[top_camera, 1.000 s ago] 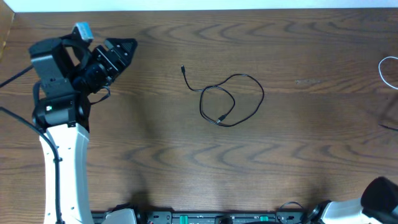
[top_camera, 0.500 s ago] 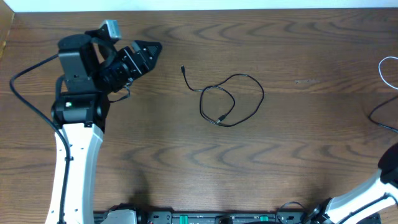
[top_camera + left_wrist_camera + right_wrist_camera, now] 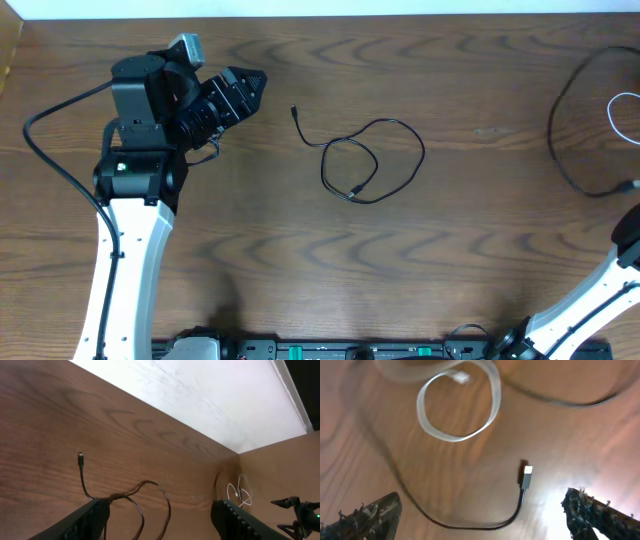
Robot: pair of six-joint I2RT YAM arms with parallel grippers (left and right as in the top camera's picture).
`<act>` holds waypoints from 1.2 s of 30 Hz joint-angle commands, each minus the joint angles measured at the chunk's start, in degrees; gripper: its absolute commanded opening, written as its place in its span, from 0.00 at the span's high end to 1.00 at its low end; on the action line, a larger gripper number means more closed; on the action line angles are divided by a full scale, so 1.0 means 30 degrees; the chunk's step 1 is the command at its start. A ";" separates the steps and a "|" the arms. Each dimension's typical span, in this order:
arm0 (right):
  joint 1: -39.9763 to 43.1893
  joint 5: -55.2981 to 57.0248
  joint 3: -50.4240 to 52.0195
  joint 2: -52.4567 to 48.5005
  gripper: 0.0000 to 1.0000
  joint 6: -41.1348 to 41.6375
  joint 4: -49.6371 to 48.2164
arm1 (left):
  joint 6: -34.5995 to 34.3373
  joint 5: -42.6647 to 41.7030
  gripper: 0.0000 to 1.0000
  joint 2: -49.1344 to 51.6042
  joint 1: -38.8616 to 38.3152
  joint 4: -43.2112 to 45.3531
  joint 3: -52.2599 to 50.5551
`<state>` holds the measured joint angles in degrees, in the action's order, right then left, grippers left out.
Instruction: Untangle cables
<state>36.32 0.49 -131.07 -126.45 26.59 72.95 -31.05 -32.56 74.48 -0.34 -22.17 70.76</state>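
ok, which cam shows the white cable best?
Right wrist: the white cable is close, loop and plug end visible, slightly blurred. Overhead catches only an arc of it at the right edge; left wrist, a tiny distant squiggle.

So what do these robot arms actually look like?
Each arm has a long white link, the left arm and the right arm, topped by black joint housings. A thick black wire loops along the left one, and the right one shows a small green light. The end effector fingers are black and rough-edged.
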 commanded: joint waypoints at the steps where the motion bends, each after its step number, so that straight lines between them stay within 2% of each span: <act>1: -0.0903 -0.3577 -0.0131 0.0721 0.01 -0.2149 0.0248 | 0.0379 0.0379 0.29 -0.0124 -0.0044 -0.0233 0.0277; 8: -0.3147 -0.8145 -0.0131 0.0721 0.01 -0.6798 0.1443 | 0.1763 0.0758 0.29 -0.0124 -0.0044 -0.1188 0.0270; 16: -0.7752 -0.8211 -0.0124 0.0539 0.01 -1.0156 0.2681 | 0.2368 0.2426 0.29 0.0044 -0.0036 -0.2091 0.0240; 20: -1.0265 -0.8131 -0.0029 0.0299 0.01 -1.0601 0.2696 | 0.2346 0.4699 0.28 0.0044 0.0015 -0.2696 0.0240; 25: -1.3187 -0.8145 0.0146 -0.0379 0.03 -1.0564 0.2557 | 0.2346 0.5894 0.28 0.0044 0.0437 -0.3402 0.0240; 32: -1.6925 -0.8065 0.0175 -0.2448 0.08 -0.9420 0.1151 | 0.2346 0.6375 0.28 0.0044 0.1202 -0.4211 0.0240; 36: -1.8535 -0.6754 0.0175 -0.3759 0.10 -0.8306 -0.0058 | 0.2346 0.6390 0.27 0.0044 0.1311 -0.4896 0.0240</act>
<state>-16.84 -22.37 -131.07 -135.28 -1.15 73.84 -25.02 -14.61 74.50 3.29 -36.05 70.76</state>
